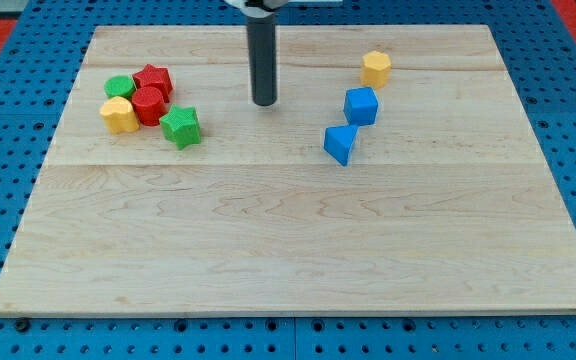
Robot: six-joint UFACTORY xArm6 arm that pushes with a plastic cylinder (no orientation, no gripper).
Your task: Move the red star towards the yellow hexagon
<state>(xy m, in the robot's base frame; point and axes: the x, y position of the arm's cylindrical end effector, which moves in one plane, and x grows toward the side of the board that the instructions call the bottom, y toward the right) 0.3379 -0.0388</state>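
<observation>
Camera view: red star [154, 78] squat, no clear long axis; my tip [264, 103] to its right.

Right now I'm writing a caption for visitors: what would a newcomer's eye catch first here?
Probably my tip, a dark rod standing on the wooden board near the view's top, touching no block. Left of it huddle the red star, a red cylinder, two green blocks and a yellow one; to the right, the yellow hexagon sits above two blue blocks.
</observation>
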